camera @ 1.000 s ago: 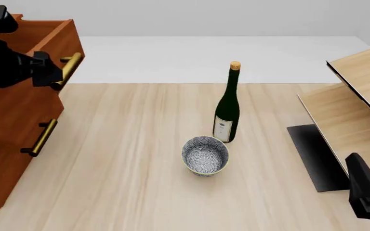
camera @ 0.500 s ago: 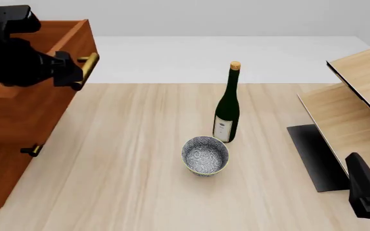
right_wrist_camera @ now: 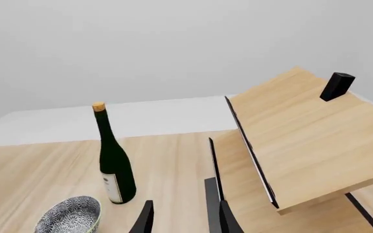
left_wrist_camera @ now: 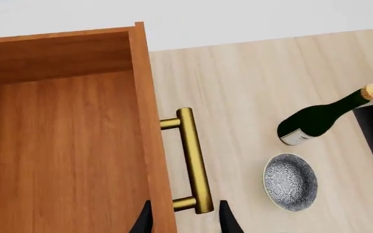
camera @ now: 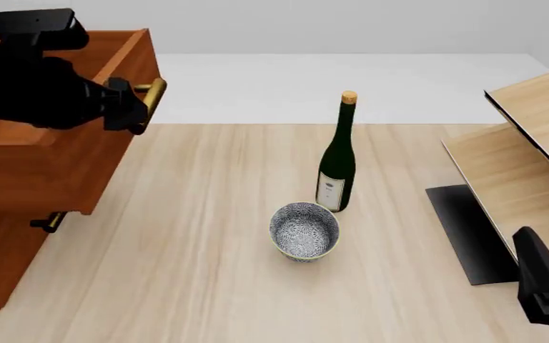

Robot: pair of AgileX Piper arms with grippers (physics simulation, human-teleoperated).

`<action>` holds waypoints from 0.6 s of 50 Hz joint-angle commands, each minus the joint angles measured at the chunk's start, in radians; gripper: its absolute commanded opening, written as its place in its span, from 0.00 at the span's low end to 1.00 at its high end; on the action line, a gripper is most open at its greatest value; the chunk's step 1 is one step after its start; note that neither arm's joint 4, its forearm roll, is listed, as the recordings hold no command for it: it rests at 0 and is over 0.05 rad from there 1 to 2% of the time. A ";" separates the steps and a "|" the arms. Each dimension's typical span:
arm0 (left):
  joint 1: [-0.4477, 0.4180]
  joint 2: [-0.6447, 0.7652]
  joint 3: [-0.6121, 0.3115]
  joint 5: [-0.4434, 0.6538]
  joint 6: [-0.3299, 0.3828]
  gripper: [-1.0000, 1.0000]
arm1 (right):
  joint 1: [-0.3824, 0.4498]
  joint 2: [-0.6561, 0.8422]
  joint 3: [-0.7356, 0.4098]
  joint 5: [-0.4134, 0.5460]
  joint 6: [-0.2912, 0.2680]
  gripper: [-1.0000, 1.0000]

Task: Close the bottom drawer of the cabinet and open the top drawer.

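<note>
The reddish-brown cabinet (camera: 3,264) stands at the table's left edge. Its top drawer (camera: 55,168) is pulled far out, and the left wrist view shows its empty inside (left_wrist_camera: 63,145). My left gripper (camera: 131,107) is shut on the drawer's brass bar handle (camera: 154,91), with its fingers on either side of one end of the bar (left_wrist_camera: 195,160). The bottom drawer is hidden under the top drawer. Only the tip of a lower brass handle (camera: 51,221) peeks out, and I cannot tell which drawer it belongs to. My right gripper (right_wrist_camera: 183,218) is open and empty at the near right.
A green wine bottle (camera: 337,164) stands upright mid-table. A patterned bowl (camera: 304,231) sits just in front of it. Pale wood panels (camera: 532,143) on a black base (camera: 465,229) take up the right side. The right arm (camera: 545,289) rests at the near right corner.
My left gripper has moved right with the brass handle, drawing the top drawer further out. The drawer now covers most of the lower handle. The right arm has not moved.
</note>
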 commanded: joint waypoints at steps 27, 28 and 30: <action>-0.172 0.023 0.009 -0.013 -0.058 1.00 | -0.001 0.009 0.000 -0.009 -0.001 1.00; -0.175 0.023 0.009 -0.014 -0.059 1.00 | -0.001 0.010 0.000 -0.009 0.000 1.00; -0.183 0.023 0.008 -0.017 -0.065 1.00 | -0.002 0.012 0.000 -0.012 -0.001 1.00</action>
